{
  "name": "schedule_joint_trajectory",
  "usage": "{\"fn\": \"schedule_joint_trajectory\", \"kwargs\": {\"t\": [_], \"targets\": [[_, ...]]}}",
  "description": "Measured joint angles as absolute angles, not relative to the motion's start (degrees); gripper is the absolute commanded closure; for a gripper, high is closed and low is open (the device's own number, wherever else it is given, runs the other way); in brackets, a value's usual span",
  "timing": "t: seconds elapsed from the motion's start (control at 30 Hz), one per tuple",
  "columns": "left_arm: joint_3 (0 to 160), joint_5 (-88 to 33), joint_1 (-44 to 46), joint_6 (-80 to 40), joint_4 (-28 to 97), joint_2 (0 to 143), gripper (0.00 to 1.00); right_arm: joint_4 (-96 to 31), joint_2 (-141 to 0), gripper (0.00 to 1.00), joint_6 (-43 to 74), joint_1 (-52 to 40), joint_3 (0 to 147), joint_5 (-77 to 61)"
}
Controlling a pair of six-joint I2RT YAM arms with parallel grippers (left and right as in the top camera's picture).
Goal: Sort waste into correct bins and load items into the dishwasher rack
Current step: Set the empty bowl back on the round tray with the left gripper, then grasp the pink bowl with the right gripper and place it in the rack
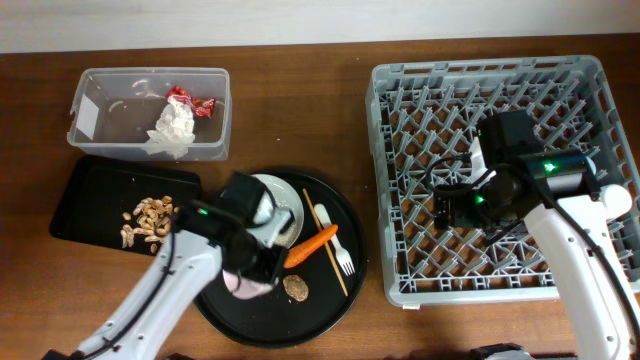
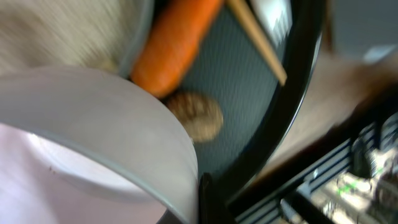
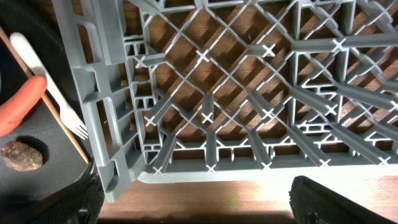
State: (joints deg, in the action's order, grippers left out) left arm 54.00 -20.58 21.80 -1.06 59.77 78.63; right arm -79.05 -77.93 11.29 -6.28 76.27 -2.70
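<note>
A clear rectangular plastic tub [image 1: 80, 122] is set at the far left of the surface, with a crumpled white paper napkin [image 1: 173, 130] and a red shiny wrapper [image 1: 190, 100] inside. Beige food scraps [image 1: 148, 215] are spread in the shallow black rectangular tray [image 1: 80, 195] below it. On the large round black tray [image 1: 345, 215], a small pink bowl [image 1: 245, 285] is gripped at its rim by the left fingers [image 1: 258, 262], beside an orange carrot [image 1: 312, 245] and a small brown lump [image 1: 295, 288]. The right fingers [image 3: 336, 199] are held wide apart, empty, over the large grey plastic dishwasher rack [image 1: 400, 130].
</note>
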Motion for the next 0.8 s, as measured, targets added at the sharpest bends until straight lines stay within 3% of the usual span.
{"fn": "schedule_joint_trajectory", "kwargs": {"t": [0.07,0.17,0.2,0.4,0.43,0.5,0.53,0.57,0.67,0.8], "targets": [[49.7,-18.8,26.1,-3.7,60.1,78.6,0.99,-79.1,-77.9,0.01,11.3,-6.3,76.3,-2.7],[47.1,-18.2,28.9,-4.6,59.3,78.7,0.66,-79.1,-77.9,0.02,11.3,-6.3,76.3,-2.8],[47.0,-17.9,28.9,-5.3,58.6,78.7,0.48,-79.2,-77.9,0.02,11.3,-6.3,76.3,-3.0],[53.5,-15.6,24.9,-6.1,58.5,78.1,0.39,-79.3,-77.9,0.01,1.1,-6.3,76.3,-15.0],[55.0,-14.3,22.7,-6.5,59.4,77.3,0.27,-79.3,-77.9,0.01,-1.1,-6.3,76.3,-18.3],[56.6,-11.5,13.2,-7.3,61.0,73.6,0.15,-79.2,-77.9,0.01,-3.7,-7.4,76.3,-22.4],[56.7,-11.6,8.8,-7.5,61.2,72.4,0.08,-78.4,-77.9,0.01,-4.1,-12.4,76.3,-23.2],[57.0,-9.8,-2.3,-7.6,61.3,70.3,0.07,-77.3,-77.9,0.01,-3.5,-18.0,76.3,-24.4],[57.0,-9.8,-13.0,-7.6,62.4,70.0,0.07,-70.4,-78.1,0.01,1.9,-31.6,76.2,-23.3],[57.0,-9.6,-19.4,-7.6,62.8,70.0,0.07,-61.4,-87.8,0.05,14.3,-49.3,76.2,-14.9]]}}
